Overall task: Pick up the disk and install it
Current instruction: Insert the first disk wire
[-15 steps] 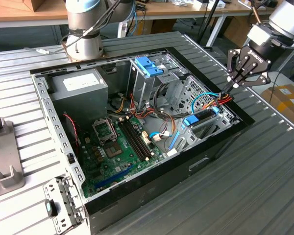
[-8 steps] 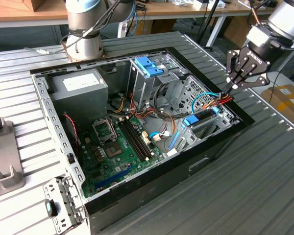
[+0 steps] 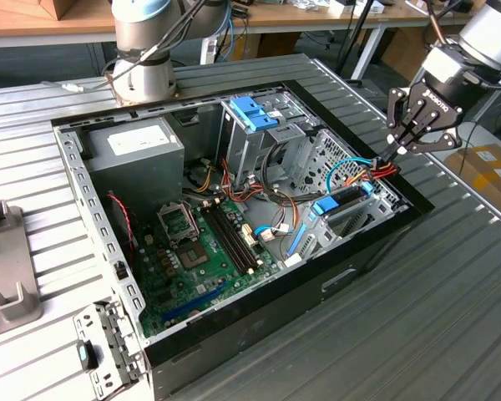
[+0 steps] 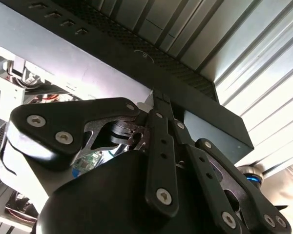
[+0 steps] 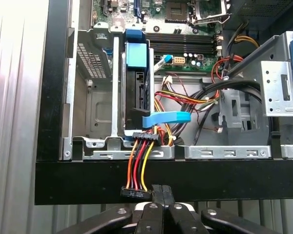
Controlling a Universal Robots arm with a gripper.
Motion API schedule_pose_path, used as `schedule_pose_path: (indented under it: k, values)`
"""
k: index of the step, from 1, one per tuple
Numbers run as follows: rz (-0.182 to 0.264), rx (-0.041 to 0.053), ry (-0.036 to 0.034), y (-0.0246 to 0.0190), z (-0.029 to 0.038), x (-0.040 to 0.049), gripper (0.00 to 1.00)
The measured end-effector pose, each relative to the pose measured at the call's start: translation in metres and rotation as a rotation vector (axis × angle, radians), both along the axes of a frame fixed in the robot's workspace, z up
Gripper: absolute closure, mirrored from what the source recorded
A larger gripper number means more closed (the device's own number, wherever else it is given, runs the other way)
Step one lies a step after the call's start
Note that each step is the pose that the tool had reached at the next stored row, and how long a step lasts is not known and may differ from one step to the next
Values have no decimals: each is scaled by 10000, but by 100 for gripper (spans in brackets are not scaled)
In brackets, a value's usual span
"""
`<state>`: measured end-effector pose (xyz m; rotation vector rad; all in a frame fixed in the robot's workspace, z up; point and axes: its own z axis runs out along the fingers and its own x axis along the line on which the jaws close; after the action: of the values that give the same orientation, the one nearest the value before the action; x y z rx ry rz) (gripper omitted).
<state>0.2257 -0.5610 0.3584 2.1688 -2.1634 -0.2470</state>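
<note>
As the grey-to-dark rectangular hard disk with bright blue side rails [image 3: 344, 199] sits on edge in a metal bay at the corner of the open black desktop computer case [image 3: 259, 334], on the exterior view's right, we note that the first wrist view shows the disk [image 5: 136, 92] standing between the bay walls with its blue end tab facing the motherboard. A flat light-blue cable [image 5: 166, 118] crosses just beside the disk's near end. A bundle of red, orange and yellow wires [image 5: 140, 163] runs from that end over the case wall to a small black connector [image 5: 135, 193]. The black two-finger gripper [image 5: 161, 191] hangs outside the case wall with its fingertips pressed together, just beside this connector; we cannot tell whether it pinches the connector. In the exterior view the gripper [image 3: 398, 151] hovers above the case corner, near the disk. Further inside lie the green motherboard [image 3: 192, 259], a tall metal cage with a blue latch [image 3: 252, 113] and a grey power supply box [image 3: 138, 150]. The case rests on a ribbed grey metal table [image 3: 434, 317].
</note>
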Motion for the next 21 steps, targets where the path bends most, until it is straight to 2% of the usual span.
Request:
schedule_pose_path:
  k: [1,4,6,14,17,21]
  values:
    - [0,1,0,-16,-1,-1,90]
    - [-1,1,0,-115,-3,-11,90]
    - [0,0,0,-150,-3,-23,90]
    - [-1,1,0,-223,-7,-65,90]
    - [1,1,0,-232,-5,-67,90]
    - [-1,2,0,-233,57,-67,90]
